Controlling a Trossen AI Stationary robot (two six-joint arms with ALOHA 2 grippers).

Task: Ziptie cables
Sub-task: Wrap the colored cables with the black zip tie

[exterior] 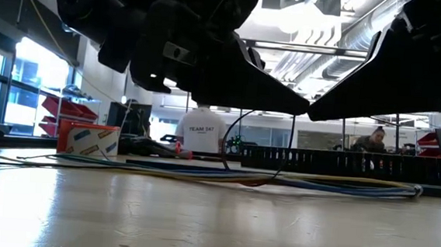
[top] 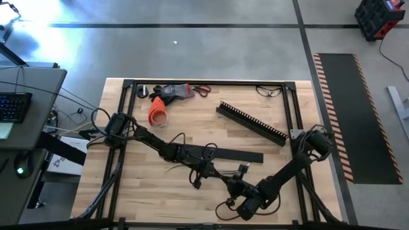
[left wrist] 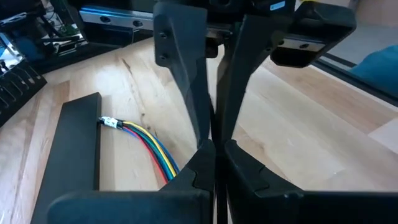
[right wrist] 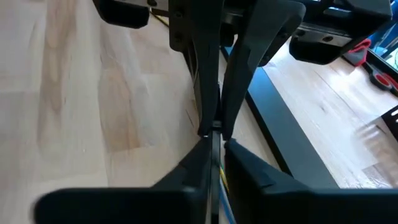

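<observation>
Cables point(left wrist: 152, 144) red, yellow, green, blue (bar point(left wrist: 74, 149) black).

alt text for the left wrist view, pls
Two dark grippers meet tip to tip above a light wooden table, the left gripper at the picture's bottom and the right gripper opposite, both with fingers shut. Beside them a bundle of coloured cables lies on the wood, one end touching a flat black bar.

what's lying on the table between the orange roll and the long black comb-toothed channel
Nothing: in the high view, the stretch of table between the orange roll and the comb-toothed channel is bare wood.
</observation>
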